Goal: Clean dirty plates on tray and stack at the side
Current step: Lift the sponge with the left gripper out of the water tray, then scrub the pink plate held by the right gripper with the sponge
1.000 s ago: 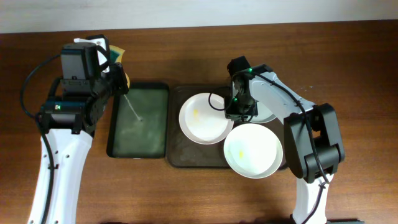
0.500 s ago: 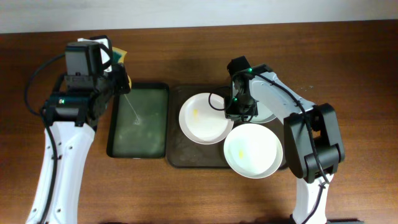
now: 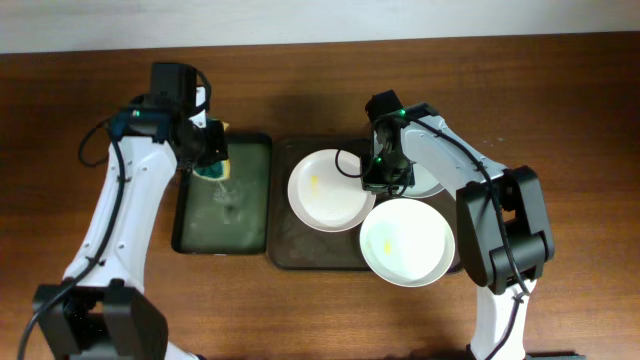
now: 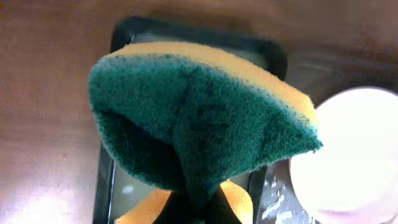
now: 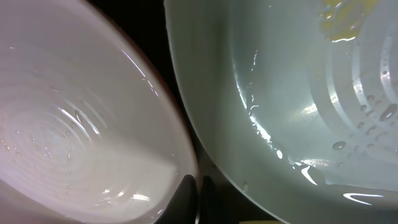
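Observation:
Three white plates lie on the dark brown tray (image 3: 300, 245): one at the left (image 3: 330, 195) with a yellow smear, one at the front right (image 3: 410, 245) with a yellow smear, and one at the back right (image 3: 430, 183) mostly under my right arm. My right gripper (image 3: 385, 180) sits between them. In the right wrist view its fingers (image 5: 199, 190) are pressed together at the rim of a plate (image 5: 74, 137), beside a smeared plate (image 5: 298, 93). My left gripper (image 3: 210, 152) is shut on a green and yellow sponge (image 4: 199, 112), held above the black tray.
A narrow black tray (image 3: 240, 215) with a wet greenish inside lies left of the brown tray. In the left wrist view its rim (image 4: 186, 28) shows behind the sponge, with the left plate (image 4: 354, 155) at the right edge.
My left arm has swung right and forward, carrying the sponge from outside the black tray's back left corner to above its back left part. The right arm and plates have not moved.

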